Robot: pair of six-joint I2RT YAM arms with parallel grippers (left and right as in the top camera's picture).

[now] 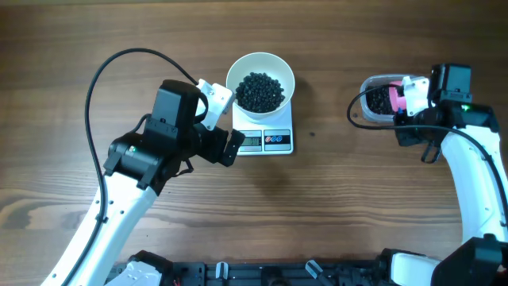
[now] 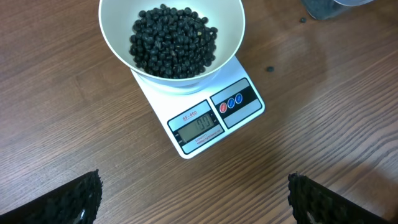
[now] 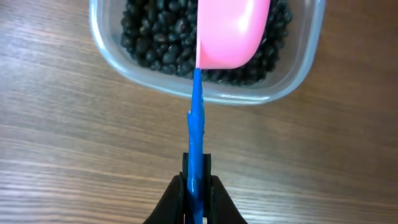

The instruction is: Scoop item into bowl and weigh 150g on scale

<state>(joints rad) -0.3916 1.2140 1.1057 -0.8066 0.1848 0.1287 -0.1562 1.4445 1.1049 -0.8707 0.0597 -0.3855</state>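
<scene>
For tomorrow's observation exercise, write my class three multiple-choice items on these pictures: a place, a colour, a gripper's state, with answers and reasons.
1. The bowl stands: A on a tray; B on the scale; C on a book.
2. The scoop has a handle that is: A blue; B green; C yellow.
3. The right gripper is: A open and empty; B open around a cup; C shut on the scoop's handle.
Answers: 1 B, the scale's display shows just beside the bowl. 2 A, a blue stem leaves the pink head. 3 C, both fingers pinch that stem.
</scene>
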